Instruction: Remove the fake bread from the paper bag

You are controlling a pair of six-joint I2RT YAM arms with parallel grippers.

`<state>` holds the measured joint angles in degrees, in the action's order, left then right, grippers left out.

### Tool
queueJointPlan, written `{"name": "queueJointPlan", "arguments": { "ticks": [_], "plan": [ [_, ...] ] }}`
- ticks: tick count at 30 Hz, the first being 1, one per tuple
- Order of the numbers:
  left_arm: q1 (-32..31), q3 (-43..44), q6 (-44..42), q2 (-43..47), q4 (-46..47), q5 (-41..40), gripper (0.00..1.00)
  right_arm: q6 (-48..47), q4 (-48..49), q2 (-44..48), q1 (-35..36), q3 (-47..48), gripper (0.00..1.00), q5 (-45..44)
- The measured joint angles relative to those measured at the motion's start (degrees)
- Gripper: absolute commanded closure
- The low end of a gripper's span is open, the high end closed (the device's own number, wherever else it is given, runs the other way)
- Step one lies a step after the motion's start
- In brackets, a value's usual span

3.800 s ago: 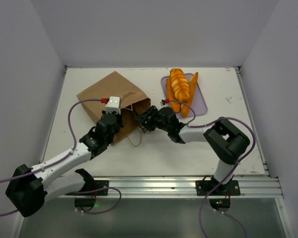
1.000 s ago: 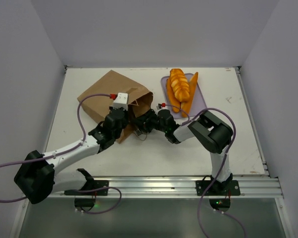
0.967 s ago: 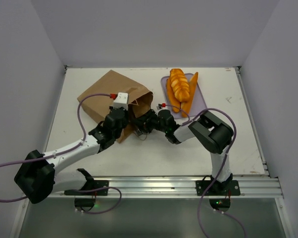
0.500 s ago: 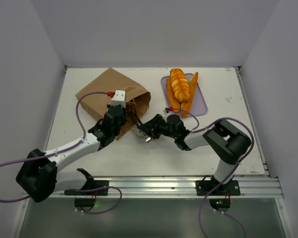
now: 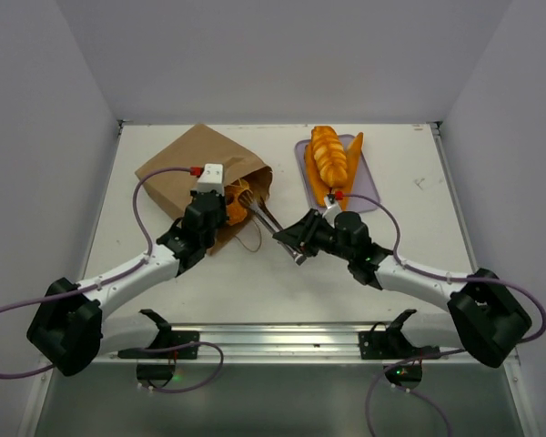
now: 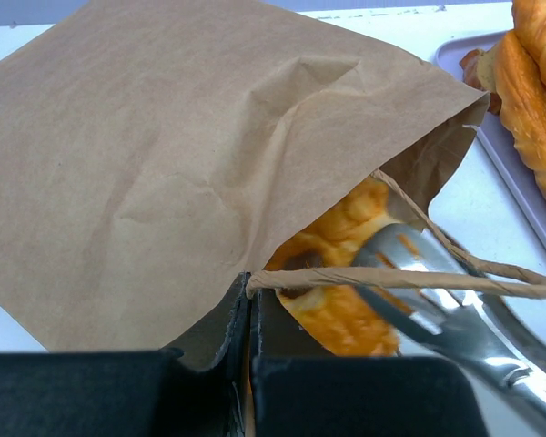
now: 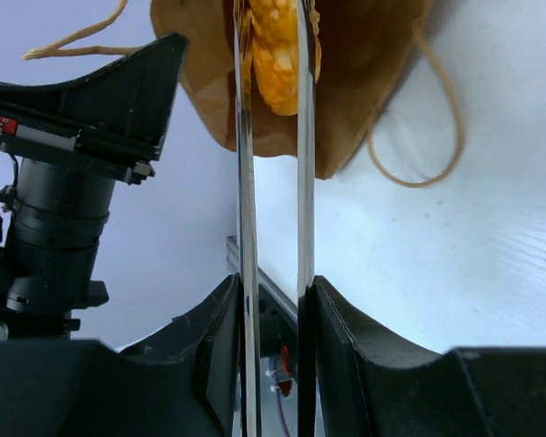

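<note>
The brown paper bag (image 5: 177,168) lies on its side at the back left, mouth facing right. My left gripper (image 5: 220,198) is shut on its string handle (image 6: 419,278) at the mouth's edge (image 6: 248,296). My right gripper (image 5: 296,244) is shut on thin metal tongs (image 5: 268,218), both blades pressed between its fingers (image 7: 273,291). The tong tips squeeze a glossy orange piece of fake bread (image 5: 237,202) sitting in the bag's mouth (image 6: 346,273) (image 7: 278,55). More fake bread (image 5: 329,155) is piled on the tray.
A flat lavender tray (image 5: 369,191) lies at the back, right of the bag; its edge (image 6: 519,173) shows in the left wrist view. A loose handle loop (image 7: 437,137) lies on the white table below the bag's mouth. The left arm (image 7: 64,182) stands close beside the tongs.
My right arm has drawn back to the right and toward the near edge, pulling the tongs out of the bag. The orange bread now shows at the mouth. The left gripper shifted slightly toward the back.
</note>
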<state>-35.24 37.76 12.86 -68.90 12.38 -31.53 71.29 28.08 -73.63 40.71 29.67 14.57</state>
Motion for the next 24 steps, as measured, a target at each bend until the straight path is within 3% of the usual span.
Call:
{"name": "queueJointPlan", "arguments": {
  "ticks": [13, 24],
  "plan": [
    [0.0, -1.8, 0.0, 3.0, 0.4, 0.5, 1.0, -7.8, -21.2, 19.6, -10.4, -4.4, 1.0, 0.4],
    [0.0, -3.0, 0.0, 3.3, 0.4, 0.5, 1.0, -10.6, -28.7, 27.0, -16.6, -4.8, 1.0, 6.5]
  ]
}}
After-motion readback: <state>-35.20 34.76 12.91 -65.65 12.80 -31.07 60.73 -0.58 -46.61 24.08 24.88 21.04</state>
